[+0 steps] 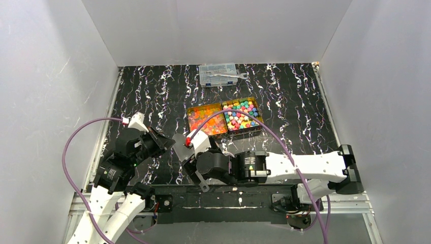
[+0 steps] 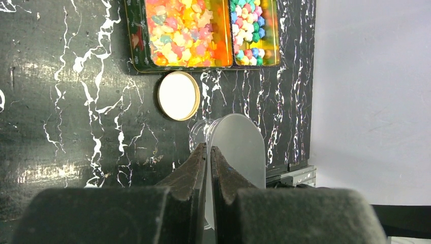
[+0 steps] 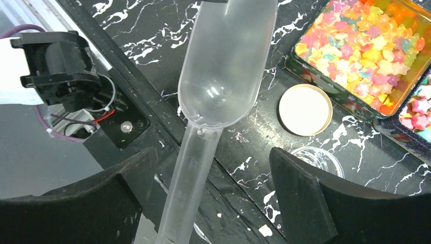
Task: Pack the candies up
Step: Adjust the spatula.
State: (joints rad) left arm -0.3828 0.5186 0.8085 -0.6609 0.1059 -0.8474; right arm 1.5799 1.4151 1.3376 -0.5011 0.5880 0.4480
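**A:** Two tins hold the candies. They stand side by side, touching, about the middle of the black marbled table.

**B:** What do the candies look like?

**A:** Tiny pieces, filling each tin. The glossy candies are red, orange and yellow, with some pink close up, translucent and roughly star-shaped. The pastel candies, at 3 o'clock of them from overhead, look matte: pink, green, blue, yellow and white.

**B:** And the grippers?

**A:** The left gripper has its fingers pressed together, pinching the thin wall of a clear plastic scoop at the bowl end. The right gripper is spread wide. The scoop's handle runs between its fingers and touches neither, so it grips nothing.

**B:** Where are they relative to the tins?

**A:** From overhead, both are at about 7 o'clock of the tins, the left gripper at 10 to 11 o'clock of the right.

**B:** Anything else on the table?

**A:** A white lid with a gold rim lies flat, just at 6 o'clock of the glossy tin in the left wrist view, with a clear round container beside it. A compartment box with a wrench on it sits at 12 o'clock of the tins, near the far edge.
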